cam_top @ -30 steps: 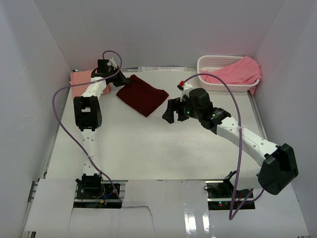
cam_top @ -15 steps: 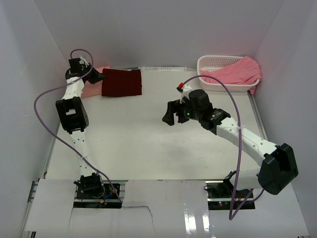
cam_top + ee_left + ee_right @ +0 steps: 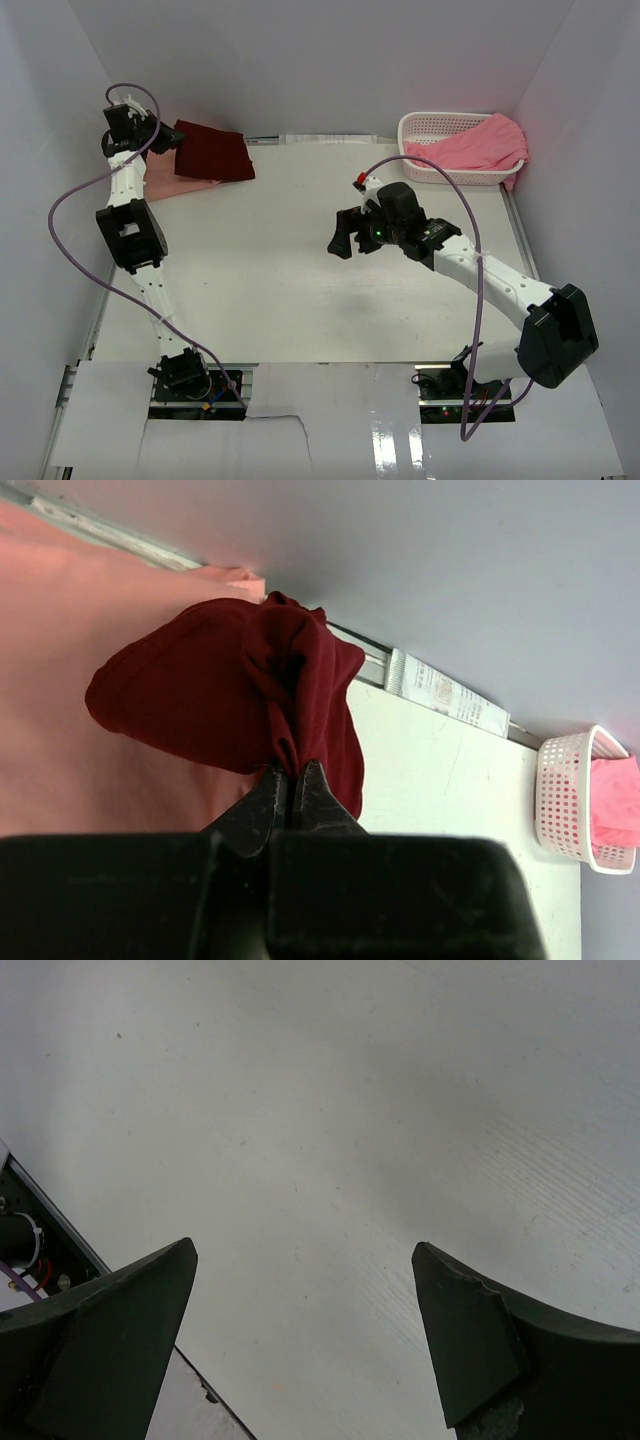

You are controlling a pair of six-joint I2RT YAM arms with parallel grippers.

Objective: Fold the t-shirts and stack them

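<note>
The dark maroon t-shirt [image 3: 212, 152], folded, hangs at the far left corner over the salmon-peach t-shirt [image 3: 175, 186], which lies flat on the table. My left gripper [image 3: 166, 143] is shut on the maroon shirt's edge. In the left wrist view the jaws [image 3: 293, 772] pinch a fold of maroon cloth [image 3: 220, 690] above the salmon cloth [image 3: 60, 660]. The brighter pink t-shirt [image 3: 480, 143] spills out of the white basket [image 3: 432, 126] at the far right. My right gripper [image 3: 340, 235] hovers open over the bare table middle, nothing between its fingers [image 3: 470, 1330].
White walls close in the table on the left, back and right. The basket [image 3: 560, 800] with the pink shirt [image 3: 618, 805] shows at the far right in the left wrist view. A purple cable loops from each arm.
My left arm has swung left and back, carrying the maroon shirt from the table's middle rear to above the salmon-peach shirt. The right arm has barely moved.
</note>
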